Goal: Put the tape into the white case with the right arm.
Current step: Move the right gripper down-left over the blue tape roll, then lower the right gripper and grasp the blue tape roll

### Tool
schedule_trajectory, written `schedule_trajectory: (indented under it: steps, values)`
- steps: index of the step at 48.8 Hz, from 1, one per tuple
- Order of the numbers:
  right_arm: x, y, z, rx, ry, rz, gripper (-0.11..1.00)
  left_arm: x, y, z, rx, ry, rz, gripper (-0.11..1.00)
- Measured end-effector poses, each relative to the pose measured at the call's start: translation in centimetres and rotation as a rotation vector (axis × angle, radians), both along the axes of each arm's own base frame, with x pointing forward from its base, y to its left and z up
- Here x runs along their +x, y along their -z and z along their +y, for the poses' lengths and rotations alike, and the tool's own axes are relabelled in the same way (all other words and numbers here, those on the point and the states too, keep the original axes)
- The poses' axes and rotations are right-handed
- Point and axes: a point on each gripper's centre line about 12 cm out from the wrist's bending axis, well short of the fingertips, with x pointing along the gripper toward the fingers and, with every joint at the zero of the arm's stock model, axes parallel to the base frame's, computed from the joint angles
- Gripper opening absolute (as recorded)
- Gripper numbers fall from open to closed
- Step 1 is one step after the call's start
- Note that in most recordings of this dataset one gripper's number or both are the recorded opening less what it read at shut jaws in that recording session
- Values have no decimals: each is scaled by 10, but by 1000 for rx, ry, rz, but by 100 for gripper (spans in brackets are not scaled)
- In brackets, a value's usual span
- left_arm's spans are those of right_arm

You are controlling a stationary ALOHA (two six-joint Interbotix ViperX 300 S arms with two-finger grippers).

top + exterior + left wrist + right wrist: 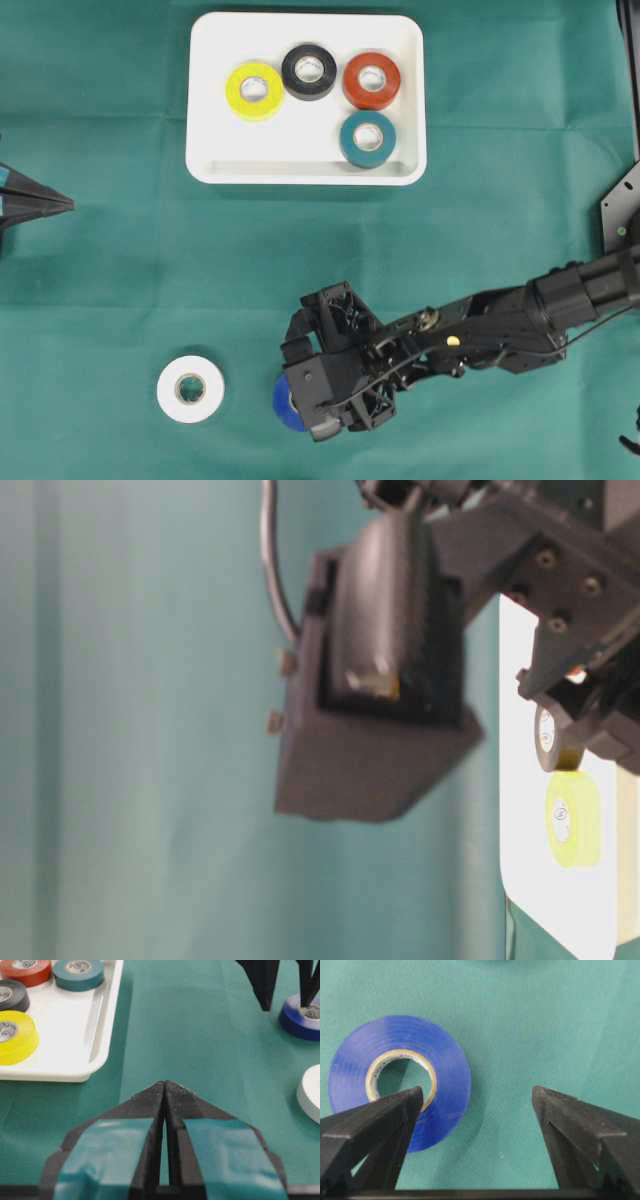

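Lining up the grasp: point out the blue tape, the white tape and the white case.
blue tape [400,1080], right wrist view, top face.
white tape [190,388], overhead view, top face.
white case [300,125], overhead view, bare floor.

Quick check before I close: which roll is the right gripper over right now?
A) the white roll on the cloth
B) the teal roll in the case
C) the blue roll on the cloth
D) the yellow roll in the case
C: the open right gripper hangs above the blue roll, one finger over its core.
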Motion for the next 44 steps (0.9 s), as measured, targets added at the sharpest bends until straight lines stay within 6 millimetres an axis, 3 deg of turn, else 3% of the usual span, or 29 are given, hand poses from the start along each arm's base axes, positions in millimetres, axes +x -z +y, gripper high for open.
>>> schedule_trajectory:
  steps: [30, 36, 44]
  values:
    - [14, 9, 7, -31, 47, 59, 68, 0, 0, 0, -3, -1, 2, 0]
    - [15, 8, 7, -28, 47, 55, 52, 0, 0, 0, -5, 1, 0, 0]
    - [15, 9, 8, -30, 47, 59, 12, 0, 0, 0, -5, -1, 0, 0]
